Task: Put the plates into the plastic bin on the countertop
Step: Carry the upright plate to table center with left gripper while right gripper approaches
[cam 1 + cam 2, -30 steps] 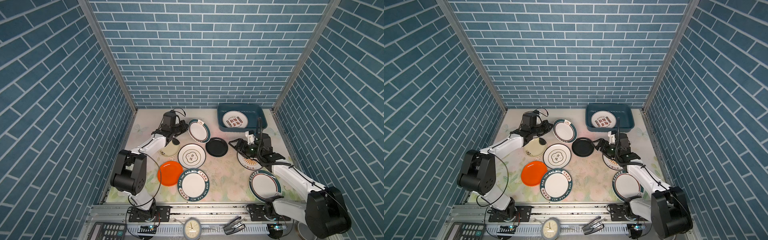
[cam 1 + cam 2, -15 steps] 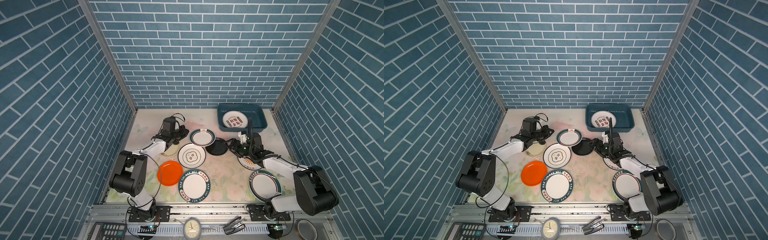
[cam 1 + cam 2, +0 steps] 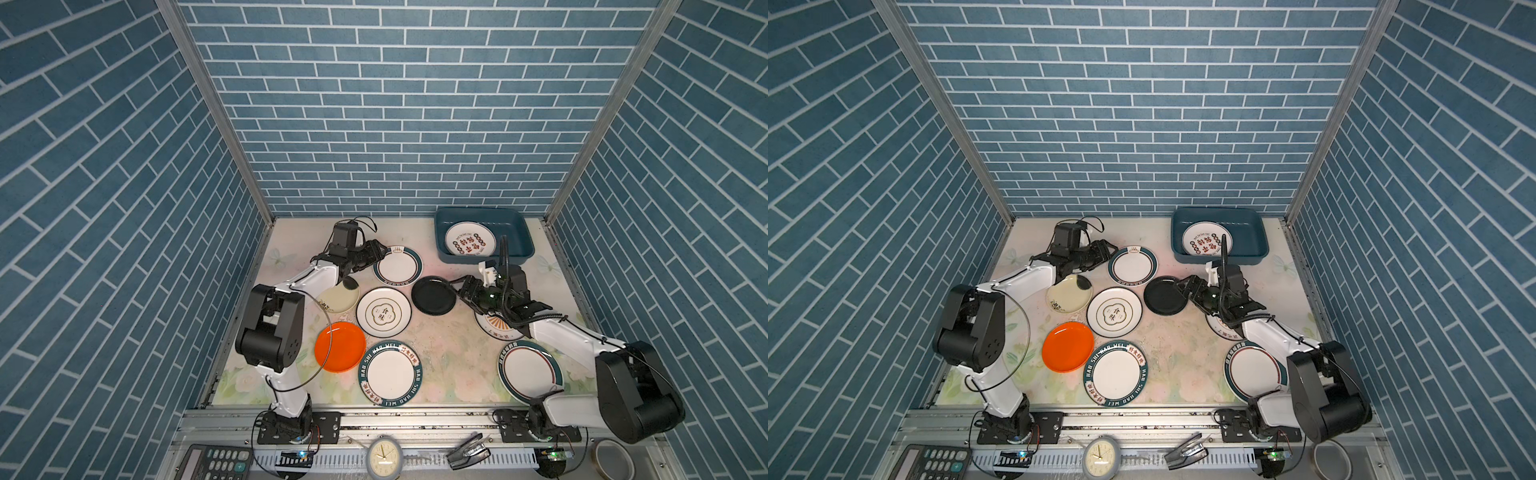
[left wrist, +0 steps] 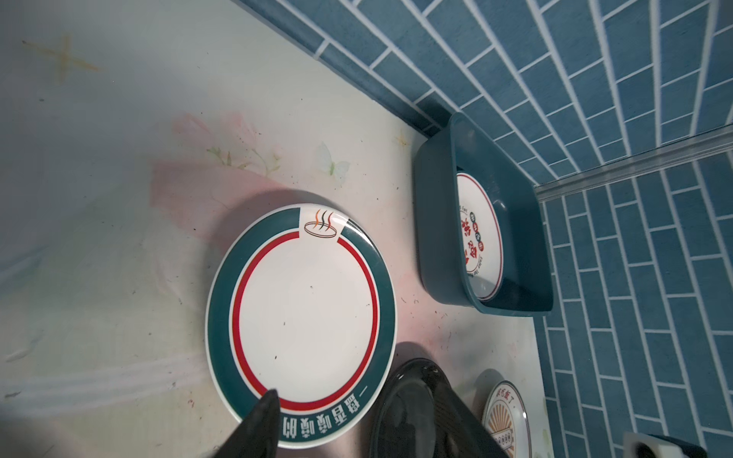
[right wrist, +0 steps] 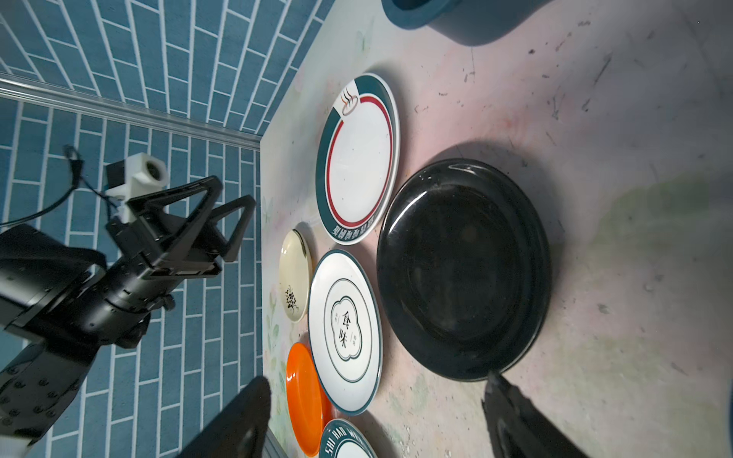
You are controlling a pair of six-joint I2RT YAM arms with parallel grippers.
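A teal-rimmed plate (image 3: pixel 397 266) (image 4: pixel 305 313) lies flat on the countertop (image 3: pixel 449 353). My left gripper (image 3: pixel 380 250) (image 4: pixel 353 386) is open at its near rim, one finger over the rim, gripping nothing. Beside it sits the black plate (image 3: pixel 434 295) (image 5: pixel 464 269). My right gripper (image 3: pixel 461 286) (image 5: pixel 377 378) is open at the black plate's right edge, one fingertip close to the rim. The plastic bin (image 3: pixel 439 237) (image 3: pixel 1177 237) at the back right holds one printed plate (image 3: pixel 470 244). Orange (image 3: pixel 340 347), cream (image 3: pixel 338 297) and several white plates lie around.
A sun-patterned plate (image 3: pixel 496 326) lies partly under my right arm. A teal-rimmed plate (image 3: pixel 530 371) lies at the front right. A clock (image 3: pixel 384 457), calculator (image 3: pixel 216 461), stapler (image 3: pixel 467 446) and tape roll (image 3: pixel 613 459) sit on the front rail. Brick walls close three sides.
The left gripper lowered the tilted teal-rimmed plate flat onto the countertop and opened off it. The right gripper moved left to the black plate's edge.
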